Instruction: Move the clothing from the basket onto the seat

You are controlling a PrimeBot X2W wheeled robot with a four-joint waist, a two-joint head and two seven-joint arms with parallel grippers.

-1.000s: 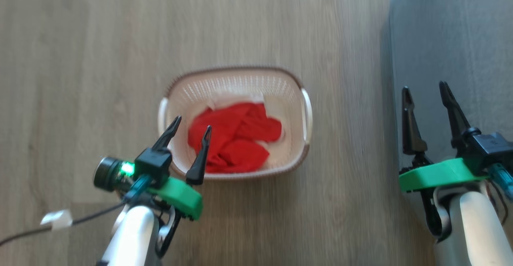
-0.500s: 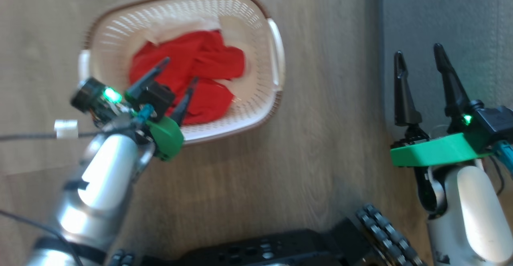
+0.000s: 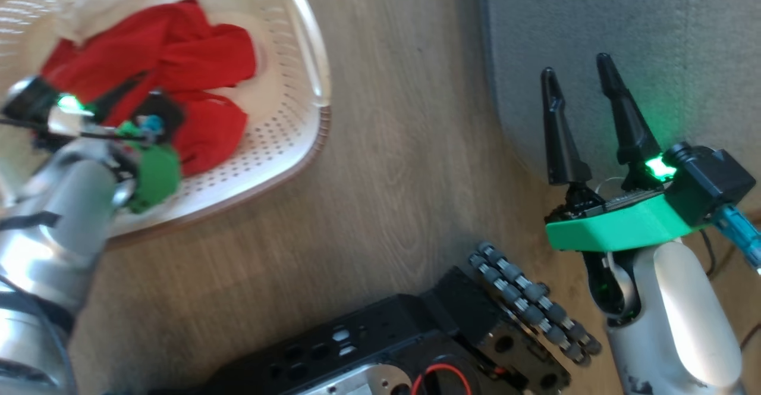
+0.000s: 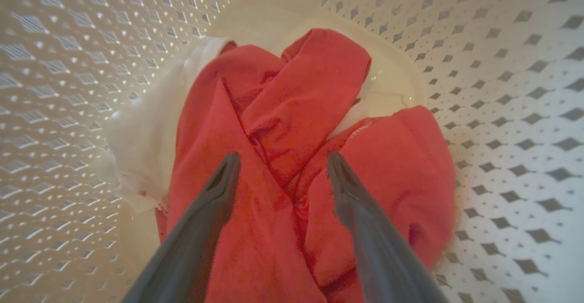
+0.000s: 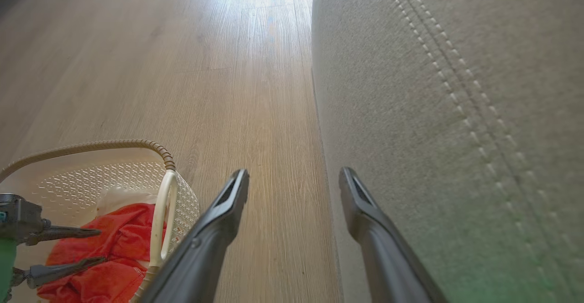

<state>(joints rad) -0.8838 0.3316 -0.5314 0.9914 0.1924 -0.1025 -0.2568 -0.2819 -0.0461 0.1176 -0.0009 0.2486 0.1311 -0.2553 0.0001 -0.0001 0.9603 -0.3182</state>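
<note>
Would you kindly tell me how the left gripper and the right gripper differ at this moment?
The left gripper is down inside the basket; the right gripper hangs outside it, beside the grey seat. The left gripper's fingers frame the red clothing; the right gripper's frame wood floor and seat edge. Both are open and hold nothing.

Clothing (image 4: 283, 111) looked soft, matt red cloth; white cloth patch at 9 o'clock. Basket (image 4: 502, 88) was smooth cream plastic, perforated walls, brown woven-look rim. Seat (image 5: 410, 111) showed grey coarse-weave fabric, matt. Floor (image 3: 386, 145) was wood-grain boards, faint sheen.
</note>
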